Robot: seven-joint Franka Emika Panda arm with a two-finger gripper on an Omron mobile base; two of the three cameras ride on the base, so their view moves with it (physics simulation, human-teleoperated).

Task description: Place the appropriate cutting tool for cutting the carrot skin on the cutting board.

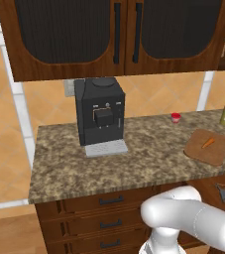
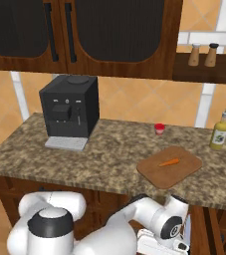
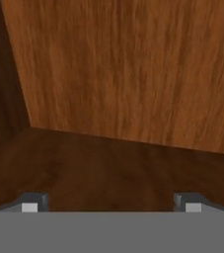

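Granite counter [image 2: 84, 159] carries the cutting board [image 2: 176, 172] at four o'clock, the carrot [image 2: 169, 162] lying on it. The gripper [image 3: 111, 203], fingers spread wide and empty, faces bare brown wood low down; I'd search inside slowly for a peeler.

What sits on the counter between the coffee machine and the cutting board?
A small red cup, nearer the back wall. The rest of the stretch from the coffee machine to the cutting board is bare granite counter, as both base views show.
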